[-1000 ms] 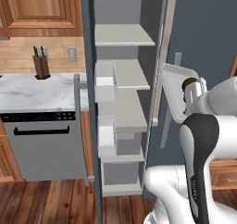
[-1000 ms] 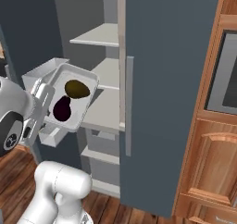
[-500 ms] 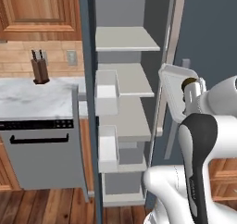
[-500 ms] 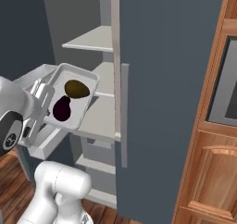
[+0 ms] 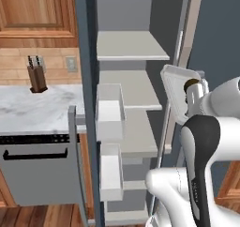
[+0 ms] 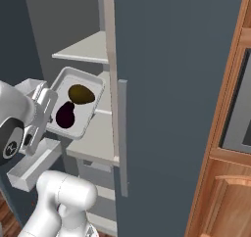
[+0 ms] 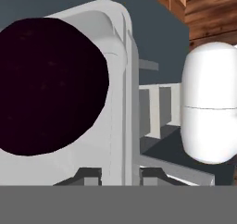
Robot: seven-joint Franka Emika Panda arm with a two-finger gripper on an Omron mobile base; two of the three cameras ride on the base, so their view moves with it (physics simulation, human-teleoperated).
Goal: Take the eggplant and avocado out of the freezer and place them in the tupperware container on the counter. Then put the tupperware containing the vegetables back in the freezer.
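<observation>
Clamped on the rim of the tupperware container (image 7: 118,79), the gripper (image 7: 119,174) shows in the hand view with one dark fingertip on each side of the pale wall. The eggplant (image 7: 48,84) sits just inside that wall as a large, nearly black round mass. Beyond the rim lie dark blue-grey freezer (image 7: 157,28) panels and a strip of wooden flooring (image 7: 210,19).

From the left base view, the arm (image 5: 206,141) rises at the lower right and holds the tupperware container (image 5: 176,87) up, tipped steeply so that its open inside faces the camera. It hangs in front of the open freezer (image 5: 84,80), level with the middle shelf (image 5: 126,87). Pale drawers (image 5: 110,111) stand pulled out at the freezer's left edge. Further left, the counter (image 5: 37,109) carries a brown knife block (image 5: 36,76) against the wall, above a grey dishwasher front (image 5: 40,174).

From the right base view, the tupperware container (image 6: 88,123) faces the camera, tilted, with the avocado (image 6: 81,94) in its upper part and the eggplant (image 6: 65,115) just below it, the two about touching. The gripper (image 6: 49,114) grasps the tray's left rim. Behind it are the freezer (image 6: 171,84) shelves, and the freezer door stands to the right.
</observation>
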